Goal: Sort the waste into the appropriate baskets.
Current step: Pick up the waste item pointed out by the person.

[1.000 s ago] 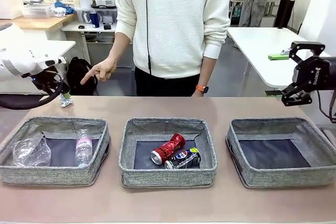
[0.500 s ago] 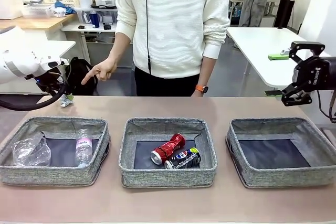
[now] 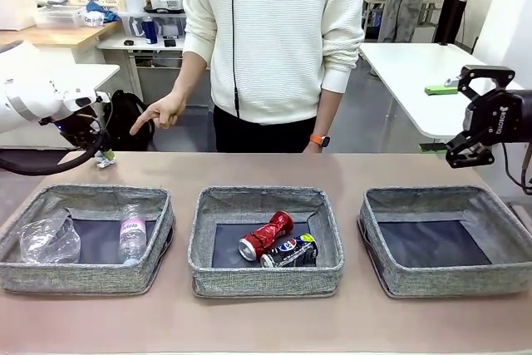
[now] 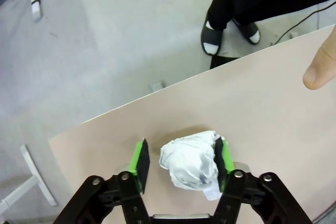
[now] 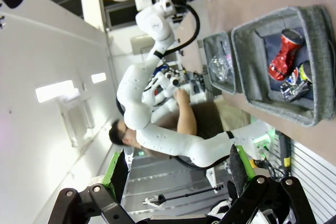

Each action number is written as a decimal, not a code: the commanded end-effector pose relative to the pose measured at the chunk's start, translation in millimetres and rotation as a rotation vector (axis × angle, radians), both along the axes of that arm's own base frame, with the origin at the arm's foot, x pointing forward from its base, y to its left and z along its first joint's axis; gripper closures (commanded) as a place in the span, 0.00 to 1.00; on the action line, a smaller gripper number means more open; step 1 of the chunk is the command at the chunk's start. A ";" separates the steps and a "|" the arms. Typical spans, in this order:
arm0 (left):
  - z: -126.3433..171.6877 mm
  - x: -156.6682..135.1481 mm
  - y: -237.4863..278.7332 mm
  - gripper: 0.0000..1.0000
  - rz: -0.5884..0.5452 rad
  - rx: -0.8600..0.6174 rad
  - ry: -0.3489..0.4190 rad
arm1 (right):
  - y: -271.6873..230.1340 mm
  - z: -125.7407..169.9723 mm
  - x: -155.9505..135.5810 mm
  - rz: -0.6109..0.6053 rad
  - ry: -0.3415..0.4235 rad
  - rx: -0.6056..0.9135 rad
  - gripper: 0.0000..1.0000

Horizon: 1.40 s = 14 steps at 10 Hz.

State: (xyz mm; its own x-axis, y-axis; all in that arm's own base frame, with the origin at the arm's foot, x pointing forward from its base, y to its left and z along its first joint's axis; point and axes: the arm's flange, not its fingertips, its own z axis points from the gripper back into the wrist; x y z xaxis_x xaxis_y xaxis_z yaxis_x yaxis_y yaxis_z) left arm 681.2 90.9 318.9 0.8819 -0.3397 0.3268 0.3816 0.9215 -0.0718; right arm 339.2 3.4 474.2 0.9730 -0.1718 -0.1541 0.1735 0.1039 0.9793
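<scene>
At the table's far left corner, the left gripper [image 4: 181, 162] drops lower onto the paper ball [image 4: 190, 159]!
Its jaws are narrowing around the ball, one pad touching, not yet clamped; the right gripper [image 3: 475, 115] hangs open. This last piece belongs in the bare right basket [image 3: 378, 276], I'd judge.

Grey woven-fabric baskets [image 3: 204, 276] w/ dark bottoms. Crushed red metal can [image 3: 266, 235] beside dark blue Pepsi can [image 3: 290, 252]. Pink label seen on small clear plastic bottle [image 3: 132, 234]. White crumpled paper ball [image 4: 189, 160] btwn green pads [image 4: 140, 159].
</scene>
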 end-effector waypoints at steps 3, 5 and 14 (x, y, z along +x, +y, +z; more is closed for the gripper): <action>0.9 -1.0 3.8 0.97 -0.022 0.003 -0.019 | 0.0 1.2 0.1 -0.003 -0.012 0.014 0.00; 1.1 -0.8 4.6 1.00 -0.020 0.010 -0.014 | 0.0 1.2 0.1 -0.003 -0.012 0.014 0.00; 151.1 -158.6 -15.4 1.00 0.147 -0.037 0.118 | 0.0 1.2 0.1 -0.003 -0.012 0.014 0.00</action>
State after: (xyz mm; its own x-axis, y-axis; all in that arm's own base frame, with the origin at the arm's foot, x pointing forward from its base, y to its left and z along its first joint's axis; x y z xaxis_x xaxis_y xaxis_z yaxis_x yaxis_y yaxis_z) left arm 584.0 90.1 431.9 0.9413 -0.1874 0.2807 0.2247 0.9685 -0.1070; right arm 339.4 3.3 474.5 0.9730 -0.1722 -0.1534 0.1728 0.1042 0.9794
